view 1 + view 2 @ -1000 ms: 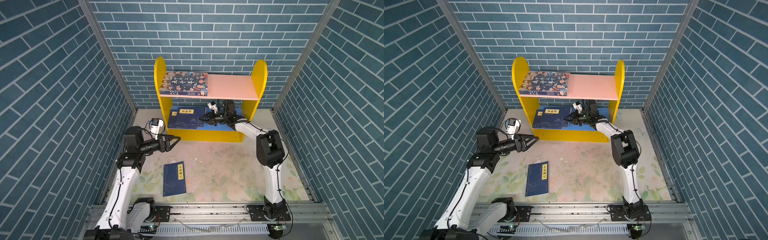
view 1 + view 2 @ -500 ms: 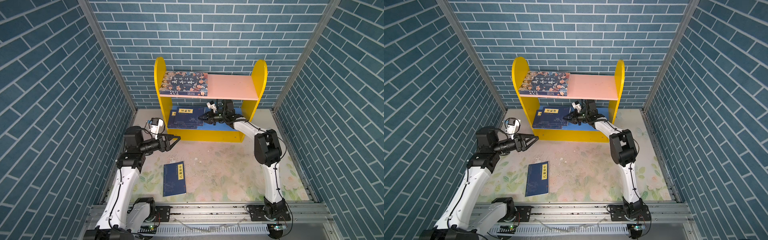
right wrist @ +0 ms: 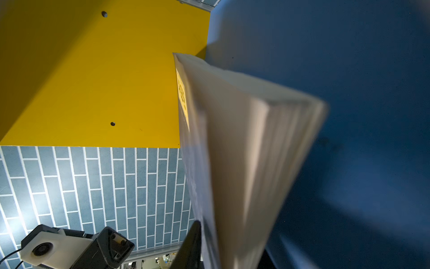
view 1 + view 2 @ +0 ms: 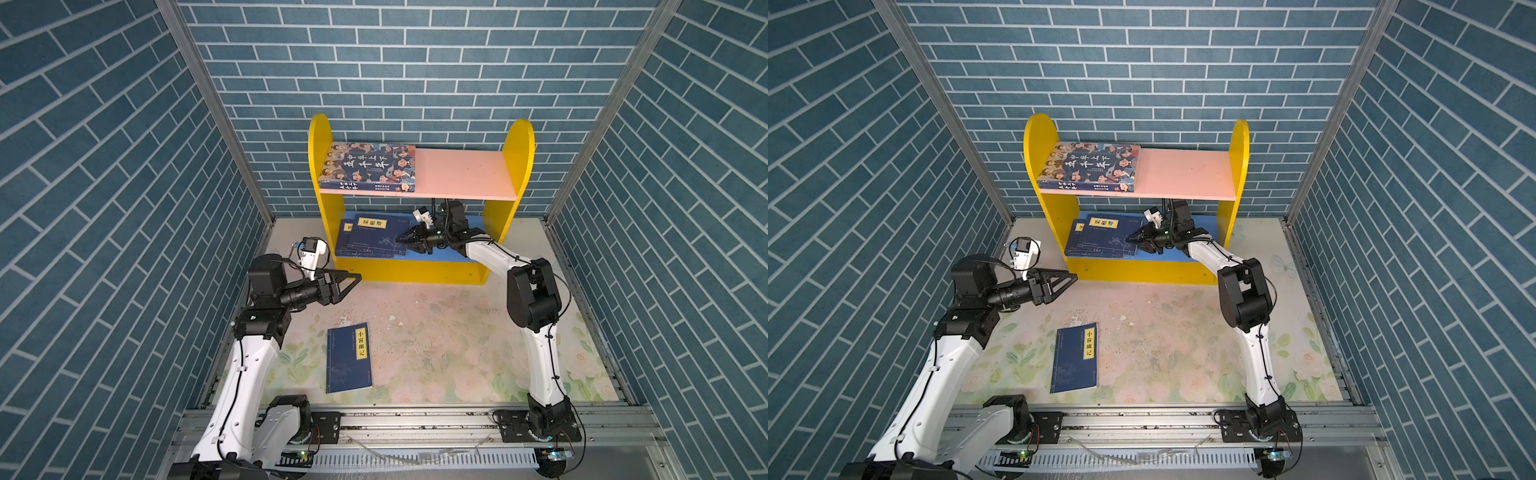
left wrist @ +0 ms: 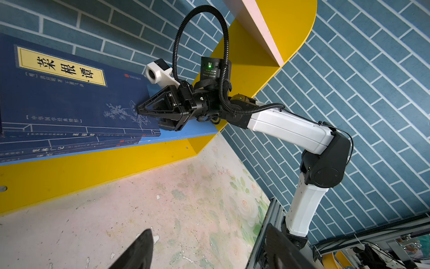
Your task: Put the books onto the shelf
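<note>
Books (image 4: 371,235): four on the shelf (image 4: 461,174) (one on mat (image 4: 436,340)).

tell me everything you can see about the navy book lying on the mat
The navy book is a thin, closed paperback lying flat, cover up and slightly askew, on the floral mat. A vertical yellow label with black characters sits near its upper right corner, with faint pale line art lower down. It lies in front of the shelf, apart from it. Only the mat touches it.

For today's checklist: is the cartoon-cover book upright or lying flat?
Lying flat: the cartoon-cover book rests cover-up on the shelf's pink board.
</note>
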Tool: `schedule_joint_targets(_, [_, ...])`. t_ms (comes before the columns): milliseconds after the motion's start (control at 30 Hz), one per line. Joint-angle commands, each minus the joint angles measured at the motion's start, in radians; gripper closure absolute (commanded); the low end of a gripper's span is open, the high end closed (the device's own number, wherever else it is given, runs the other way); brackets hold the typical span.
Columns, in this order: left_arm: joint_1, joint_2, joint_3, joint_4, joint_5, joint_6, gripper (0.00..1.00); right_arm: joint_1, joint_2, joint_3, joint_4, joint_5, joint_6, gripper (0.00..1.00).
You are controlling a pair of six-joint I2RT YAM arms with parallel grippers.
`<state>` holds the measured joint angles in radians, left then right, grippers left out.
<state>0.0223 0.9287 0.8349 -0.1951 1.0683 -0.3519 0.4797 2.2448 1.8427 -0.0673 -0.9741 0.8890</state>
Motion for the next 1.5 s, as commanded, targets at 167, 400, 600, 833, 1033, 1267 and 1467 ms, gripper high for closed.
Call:
schedule_joint_targets(167, [0.008, -0.024, -0.02, 0.023, 0.022, -0.004, 0.22, 0.0, -0.036, 0.016, -0.093, 0.076, -0.102, 0.74])
schedule_joint_targets(400, [0.008, -0.026, -0.023, 0.022, 0.025, -0.002, 0.22, 0.001, -0.037, 0.01, -0.06, 0.056, -0.088, 0.99])
schedule_joint_targets(600, [0.008, -0.027, -0.022, 0.025, 0.029, -0.002, 0.22, 0.002, -0.045, -0.006, -0.014, 0.016, -0.082, 1.0])
schedule_joint_targets(833, [0.008, -0.024, -0.023, 0.028, 0.029, -0.001, 0.22, 0.008, -0.045, -0.004, 0.012, -0.017, -0.081, 1.0])
schedule_joint_targets(1033, [0.008, -0.025, -0.023, 0.026, 0.03, -0.001, 0.22, 0.023, -0.039, 0.009, 0.018, -0.026, -0.073, 1.0])
schedule_joint_targets(1267, [0.008, -0.03, -0.023, 0.028, 0.03, -0.001, 0.22, 0.032, -0.028, 0.027, 0.003, -0.033, -0.076, 1.0])
schedule_joint_targets(1467, [0.008, -0.032, -0.025, 0.028, 0.03, 0.001, 0.22, 0.032, -0.016, 0.038, -0.006, -0.013, -0.073, 1.0])
